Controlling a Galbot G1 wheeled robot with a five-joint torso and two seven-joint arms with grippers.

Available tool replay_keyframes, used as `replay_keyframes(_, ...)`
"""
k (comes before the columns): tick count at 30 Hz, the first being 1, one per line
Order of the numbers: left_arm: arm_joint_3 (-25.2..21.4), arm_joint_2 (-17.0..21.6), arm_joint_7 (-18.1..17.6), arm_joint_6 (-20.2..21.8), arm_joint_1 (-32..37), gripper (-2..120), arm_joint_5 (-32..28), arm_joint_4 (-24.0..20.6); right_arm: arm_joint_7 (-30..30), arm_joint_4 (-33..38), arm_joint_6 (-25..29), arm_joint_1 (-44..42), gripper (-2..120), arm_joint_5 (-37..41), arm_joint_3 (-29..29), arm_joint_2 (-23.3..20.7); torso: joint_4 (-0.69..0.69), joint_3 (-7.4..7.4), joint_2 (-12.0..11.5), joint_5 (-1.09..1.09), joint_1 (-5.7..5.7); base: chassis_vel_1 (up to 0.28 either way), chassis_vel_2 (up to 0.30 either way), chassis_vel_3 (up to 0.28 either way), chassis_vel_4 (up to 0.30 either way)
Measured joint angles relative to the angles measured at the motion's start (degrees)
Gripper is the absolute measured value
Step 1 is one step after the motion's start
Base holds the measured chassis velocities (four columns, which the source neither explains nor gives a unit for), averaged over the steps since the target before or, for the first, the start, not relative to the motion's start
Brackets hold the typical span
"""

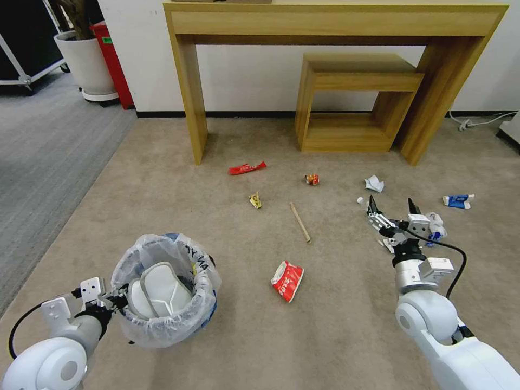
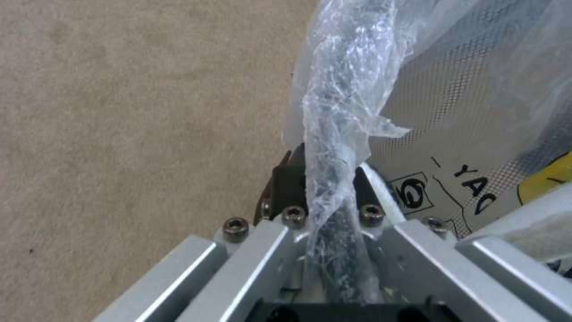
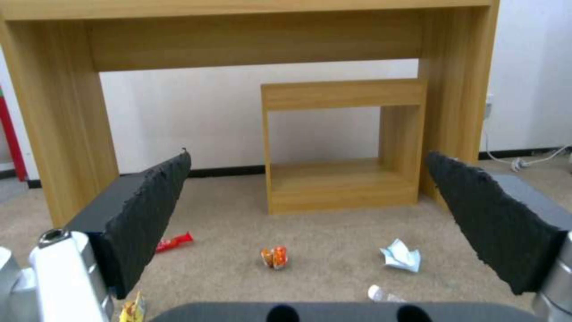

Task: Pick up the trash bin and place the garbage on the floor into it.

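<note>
The blue trash bin (image 1: 206, 312), lined with a crinkly whitish bag, sits at lower left over the tan floor (image 1: 346, 325). My left gripper (image 1: 122, 298) is shut on its bag-covered rim (image 2: 328, 179). A white moulded piece (image 1: 162, 290) lies inside. Garbage is scattered ahead: a red wrapper (image 1: 246, 168), an orange wrapper (image 1: 311, 180), a yellow wrapper (image 1: 255, 200), a wooden stick (image 1: 299, 221), a red-white packet (image 1: 287, 280), crumpled white paper (image 1: 374, 183) and a blue-white packet (image 1: 458, 201). My right gripper (image 1: 391, 208) hangs open and holds nothing, just short of the paper (image 3: 401, 256).
A tall wooden console table (image 1: 336, 21) stands at the wall with a small wooden cube shelf (image 1: 352, 103) under it. A white planter (image 1: 86, 59) and a red object (image 1: 114, 59) stand at far left beside grey ribbed carpet (image 1: 43, 151). A cable (image 1: 476, 120) lies at far right.
</note>
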Motion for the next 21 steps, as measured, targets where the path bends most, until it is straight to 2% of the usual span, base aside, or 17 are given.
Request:
replay_keyframes(13,0.0,-0.4,0.5,-0.3,0.2,1,0.9,0.1,0.6,0.1,0.0,-0.1,100,0.1,-0.5,0.0,0.00,0.00,0.0,0.00,0.00,-0.096,0.092,0.090,-0.103)
replay_keyframes(16,0.0,-0.4,0.5,-0.3,0.3,1,1.0,0.1,2.0,1.0,-1.5,0.1,100,2.0,-1.4,-0.3,-0.01,0.01,0.0,0.00,0.01,-0.083,0.077,0.075,-0.063)
replay_keyframes(19,0.0,-0.6,0.5,-0.3,0.4,1,1.1,0.0,6.9,3.5,-8.7,1.9,100,9.7,-4.4,-1.1,0.00,0.01,0.0,-0.01,0.01,-0.012,0.012,0.023,-0.010)
replay_keyframes(20,0.0,-0.6,0.5,-0.3,0.4,1,1.1,0.0,6.9,3.5,-8.7,1.9,100,9.7,-4.4,-1.1,0.00,0.01,0.0,-0.01,0.01,0.000,0.000,0.000,0.000)
replay_keyframes(21,0.0,-0.7,0.5,-0.3,0.5,1,1.2,-0.1,9.4,4.5,-12.5,3.0,100,14.4,-5.9,-1.3,0.00,0.00,0.0,-0.01,0.01,0.000,0.000,0.000,0.000)
